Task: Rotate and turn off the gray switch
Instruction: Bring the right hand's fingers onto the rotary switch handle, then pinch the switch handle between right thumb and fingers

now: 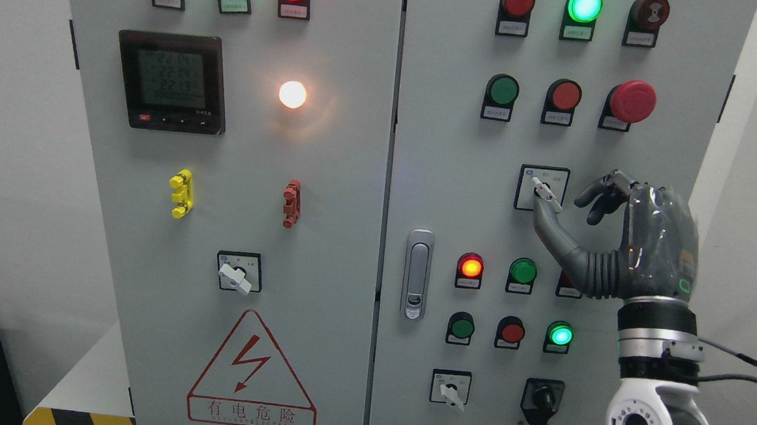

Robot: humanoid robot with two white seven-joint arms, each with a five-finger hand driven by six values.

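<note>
A gray electrical cabinet [322, 235] is filling the frame. The right hand [650, 243] is rising from the lower right, its thumb touching the gray switch [546, 191] at centre right, the other fingers [603, 194] curling loosely beside it, gripping nothing. The switch's white handle is pointing down-right.

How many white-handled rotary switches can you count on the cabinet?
3: one on the left door, one at the right door's bottom, one by the right hand's thumb. The hand may hide others.
</note>
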